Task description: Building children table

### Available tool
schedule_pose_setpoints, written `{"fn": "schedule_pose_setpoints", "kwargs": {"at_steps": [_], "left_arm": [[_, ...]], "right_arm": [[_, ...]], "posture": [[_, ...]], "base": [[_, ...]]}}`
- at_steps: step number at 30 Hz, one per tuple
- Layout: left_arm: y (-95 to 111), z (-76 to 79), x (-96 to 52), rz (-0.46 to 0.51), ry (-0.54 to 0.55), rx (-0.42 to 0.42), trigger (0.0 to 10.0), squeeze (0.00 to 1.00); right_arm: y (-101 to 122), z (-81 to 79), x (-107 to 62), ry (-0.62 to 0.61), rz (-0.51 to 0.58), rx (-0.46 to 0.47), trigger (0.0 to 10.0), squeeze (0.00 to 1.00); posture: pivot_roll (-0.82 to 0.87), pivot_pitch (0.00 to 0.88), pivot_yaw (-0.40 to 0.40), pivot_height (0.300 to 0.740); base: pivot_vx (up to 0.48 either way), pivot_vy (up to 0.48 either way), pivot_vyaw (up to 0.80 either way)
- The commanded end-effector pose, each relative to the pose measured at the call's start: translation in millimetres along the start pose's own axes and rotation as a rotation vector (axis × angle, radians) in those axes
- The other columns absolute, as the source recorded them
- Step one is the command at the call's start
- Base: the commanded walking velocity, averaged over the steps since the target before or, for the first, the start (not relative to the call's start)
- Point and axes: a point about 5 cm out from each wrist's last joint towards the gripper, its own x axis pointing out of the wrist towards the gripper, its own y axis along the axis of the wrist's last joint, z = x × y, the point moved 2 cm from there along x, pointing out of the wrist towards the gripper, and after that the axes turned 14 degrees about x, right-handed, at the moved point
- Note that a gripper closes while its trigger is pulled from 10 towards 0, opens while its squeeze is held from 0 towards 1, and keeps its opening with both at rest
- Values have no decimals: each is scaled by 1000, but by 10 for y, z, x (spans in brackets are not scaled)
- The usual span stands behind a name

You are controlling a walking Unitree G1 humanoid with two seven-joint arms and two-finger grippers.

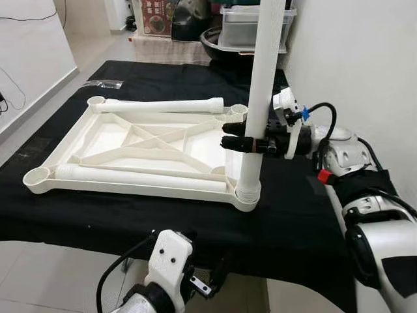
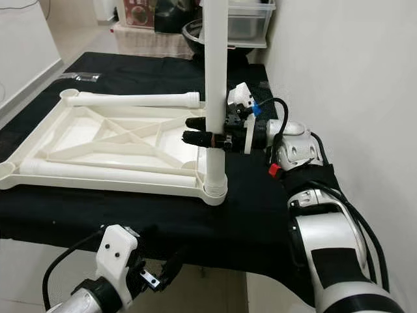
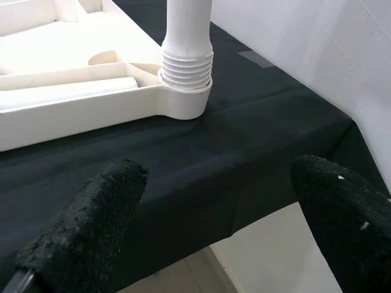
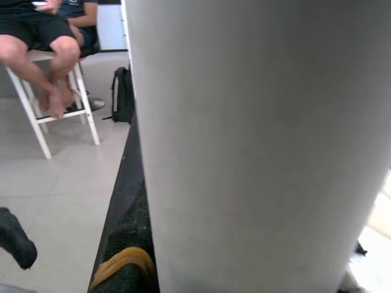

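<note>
left gripper [image 3: 208, 229]: hung low at the near table edge, jaws spread, empty, idle.
black cloth [image 1: 293, 222]: covered the work surface under everything.
tabletop [image 1: 111, 140]: white plastic, lay upside down on the cloth, ribs up.
upright leg [image 1: 260, 98]: stood in the near right corner socket [image 1: 246, 194], threaded end showing above the collar.
right gripper [image 1: 238, 137]: pinched the upright leg from the right, partway up.
loose legs [image 1: 163, 104]: two lay across the tabletop.
step: seating the first leg, likely screwing it in.
next: probably turn it until the threads vanish, keeping it vertical.
background: storage box [image 1: 242, 27] beyond.
</note>
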Motion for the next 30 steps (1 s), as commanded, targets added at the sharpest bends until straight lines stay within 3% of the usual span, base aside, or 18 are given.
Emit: {"fn": "schedule_pose_setpoints", "kwargs": {"at_steps": [1,6,13,18,22,30], "left_arm": [[-11,12,-55,-24,-15,5,10000,0],[-17,-3,-64,-32,-17,11,10000,0],[20,-63,-5,-21,-14,33,10000,0],[56,-151,18,-12,13,44,10000,0],[63,-218,50,-9,29,62,10000,0],[57,-240,69,-9,37,70,10000,0]], "right_arm": [[23,19,12,-19,27,-21,10000,0],[-27,-28,50,32,59,14,10000,0],[-259,-81,118,51,171,117,10000,0],[-397,-133,229,36,144,114,10000,0],[-408,-136,389,-14,122,135,10000,0],[-396,-177,514,-37,60,80,10000,0]], "posture": [[164,148,-54,740],[160,144,-47,740],[158,149,-40,740],[157,139,-39,740],[155,134,-46,740],[142,126,-47,740]], "base": [[0,0,0],[0,0,0],[0,0,0],[0,0,0],[0,0,0],[0,0,0]]}}
